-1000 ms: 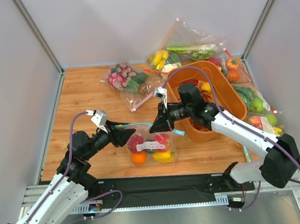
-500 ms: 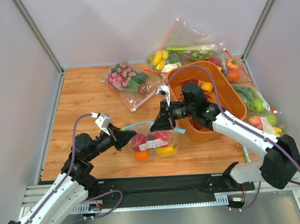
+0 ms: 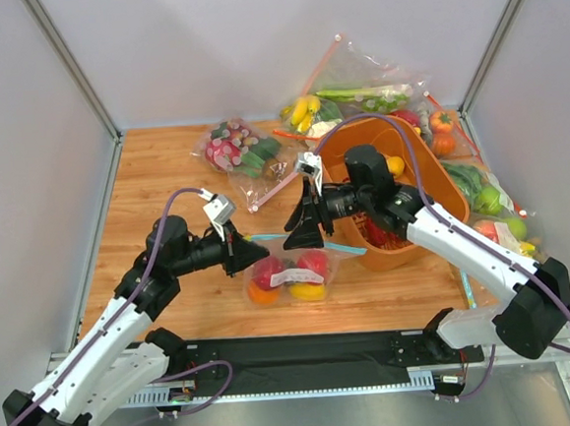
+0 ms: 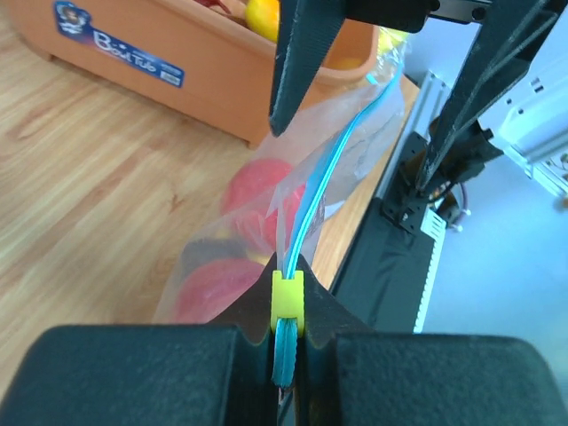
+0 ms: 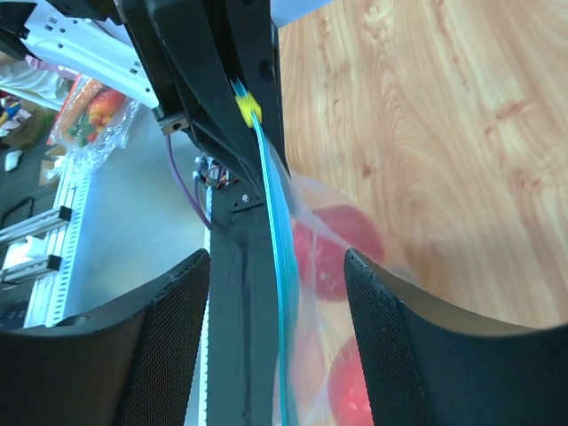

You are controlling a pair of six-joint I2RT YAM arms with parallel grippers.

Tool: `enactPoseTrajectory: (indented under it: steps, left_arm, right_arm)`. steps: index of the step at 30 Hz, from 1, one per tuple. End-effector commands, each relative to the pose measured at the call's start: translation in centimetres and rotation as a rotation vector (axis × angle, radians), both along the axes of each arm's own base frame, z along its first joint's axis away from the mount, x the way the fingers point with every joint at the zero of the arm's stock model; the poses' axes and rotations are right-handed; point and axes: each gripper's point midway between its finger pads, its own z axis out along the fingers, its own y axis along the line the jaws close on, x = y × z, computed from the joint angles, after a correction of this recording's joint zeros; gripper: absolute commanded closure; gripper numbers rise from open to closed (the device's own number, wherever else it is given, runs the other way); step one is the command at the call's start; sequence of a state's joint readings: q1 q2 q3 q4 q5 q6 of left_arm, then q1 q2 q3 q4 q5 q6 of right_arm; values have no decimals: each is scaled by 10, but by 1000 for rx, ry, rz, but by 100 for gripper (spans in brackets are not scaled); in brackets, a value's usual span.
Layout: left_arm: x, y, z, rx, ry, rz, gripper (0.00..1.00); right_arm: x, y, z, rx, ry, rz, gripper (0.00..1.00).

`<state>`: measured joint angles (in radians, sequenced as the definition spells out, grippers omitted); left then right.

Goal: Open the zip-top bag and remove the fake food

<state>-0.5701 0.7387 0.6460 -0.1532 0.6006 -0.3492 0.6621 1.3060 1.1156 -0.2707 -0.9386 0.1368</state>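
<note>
The zip-top bag is seen near the middle of the wooden table, toward its near edge and just left of the orange tub. Its teal zip strip is held uppermost and stretched from left to right, while the clear body sags beneath it. The fake food is contained inside. Two red pieces are seen on the far side, and an orange piece and a yellow piece on the near side. A small white label lies across the plastic between them.

The left gripper is clamped on the left end of the strip. In the left wrist view its fingers are pressed together on a small yellow tab (the teal line runs away from it toward the tub). The right gripper is placed over the strip further right, with its jaws parted. In the right wrist view its two fingers are spread wide, and the strip passes between them untouched by either pad, so nothing is gripped by it. Whether the seal has been parted anywhere cannot be told.

More clear bags of toy produce are piled along the far edge, and others lie to the right of the tub.
</note>
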Motion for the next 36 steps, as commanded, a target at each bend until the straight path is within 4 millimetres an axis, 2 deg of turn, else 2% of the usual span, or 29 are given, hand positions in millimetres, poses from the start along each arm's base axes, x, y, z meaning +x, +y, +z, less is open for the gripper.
enactPoseTrajectory:
  steps: [1,3,5,7,10,11,13,14,16,18,21,27,28,33,34,36]
  left_arm:
    - [-14,-7,10,39,-24,-138,100]
    - [-17,-8,12,56,-31,-175,100]
    - [-20,-9,6,83,2,-204,100]
    - [-19,-9,8,100,-8,-222,100]
    - [-21,-7,5,114,-2,-222,99]
    - [-21,-7,6,112,-5,-218,91]
    - [-23,-5,8,103,-8,-214,78]
    - [-24,-5,8,101,-9,-211,65]
    - [-25,-3,6,102,-9,-203,57]
    - [-27,0,-4,110,15,-193,55]
    - [-30,0,0,90,8,-193,54]
    - [-32,2,1,83,-6,-183,58]
    - [-32,2,0,84,-2,-186,67]
    - [-34,0,4,76,-16,-208,96]
    - [-36,0,3,76,-19,-218,100]
    - [-37,0,4,74,-22,-229,100]
  right_arm:
    - [1,7,10,6,-82,7,36]
    - [3,15,1,-7,-71,16,35]
    - [1,24,-8,-24,-50,39,35]
    - [-3,32,-9,-25,-60,67,37]
    - [-6,42,-9,-25,-69,79,64]
    - [-6,43,-9,-23,-68,78,81]
    - [-4,46,-7,-12,-68,62,95]
    - [-3,46,-5,-8,-71,54,100]
    - [-3,45,-5,1,-71,43,100]
    - [-4,44,0,21,-85,36,100]
    - [-5,43,-2,17,-72,32,100]
    - [-7,40,4,29,-81,24,100]
    - [-7,39,5,33,-86,19,100]
    - [-11,36,10,43,-86,29,100]
    - [-12,35,11,45,-83,36,100]
    - [-15,34,15,47,-81,45,98]
